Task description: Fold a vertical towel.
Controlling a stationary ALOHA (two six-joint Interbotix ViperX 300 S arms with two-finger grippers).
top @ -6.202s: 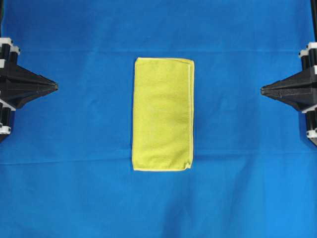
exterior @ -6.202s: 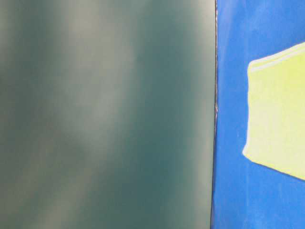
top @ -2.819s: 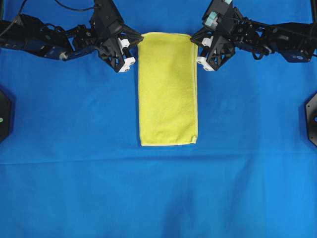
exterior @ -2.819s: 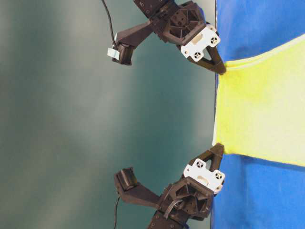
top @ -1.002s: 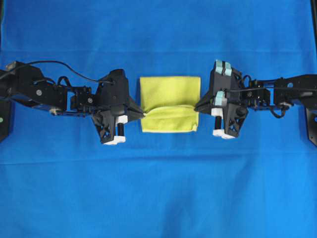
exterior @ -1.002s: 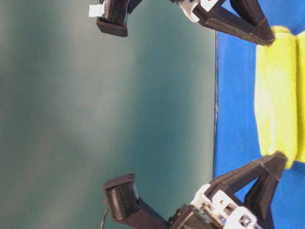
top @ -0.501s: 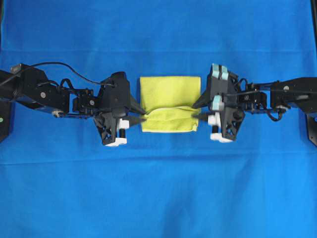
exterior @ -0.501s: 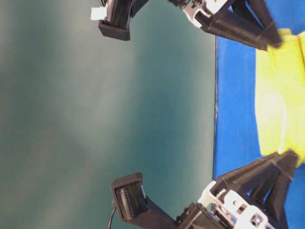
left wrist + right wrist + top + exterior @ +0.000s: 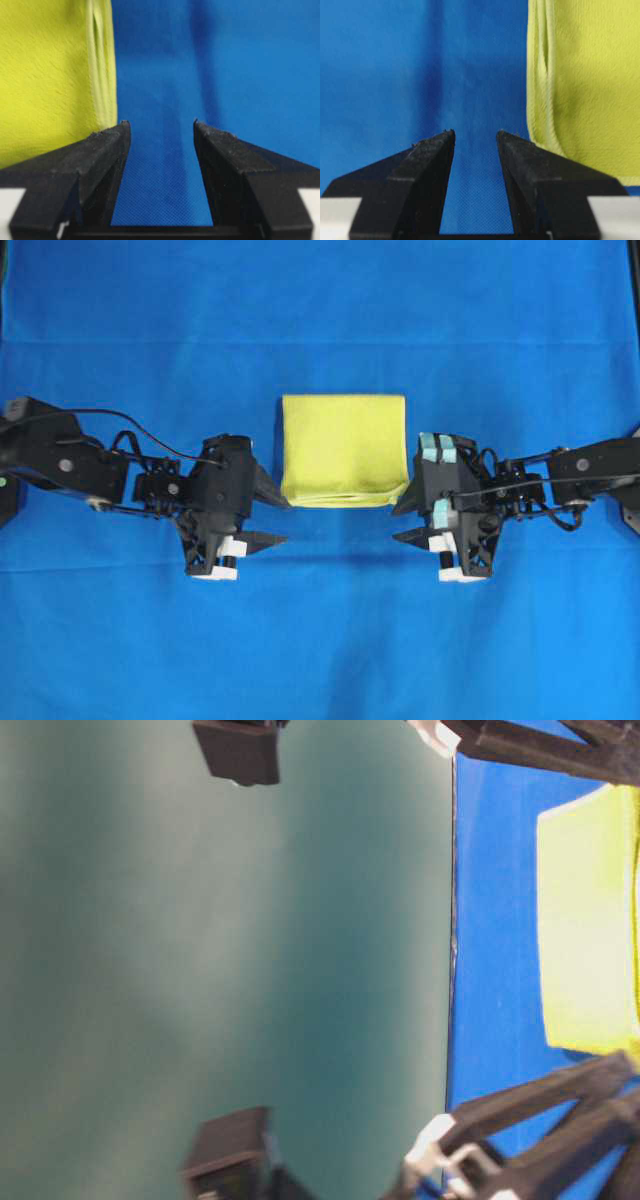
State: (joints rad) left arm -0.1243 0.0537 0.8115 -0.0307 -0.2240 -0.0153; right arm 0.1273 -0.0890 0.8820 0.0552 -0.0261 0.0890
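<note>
The yellow towel (image 9: 343,448) lies flat on the blue cloth, folded into a near-square with its layered edges along the near side. My left gripper (image 9: 283,522) is open and empty just off the towel's near left corner. My right gripper (image 9: 396,524) is open and empty just off the near right corner. In the left wrist view the open gripper (image 9: 160,122) has only blue cloth between its fingers, with the towel (image 9: 50,75) to its left. In the right wrist view the open gripper (image 9: 475,132) has the towel (image 9: 590,80) to its right.
The large blue cloth (image 9: 320,640) covers the whole table. Both arms reach in from the sides at the towel's near edge. In the table-level view the towel (image 9: 590,930) lies near the table's edge, with dark fingers above and below it.
Both grippers have let go of the towel's folded-over edge, opened, and drawn back toward the near side. The towel's top layer has settled flat.
</note>
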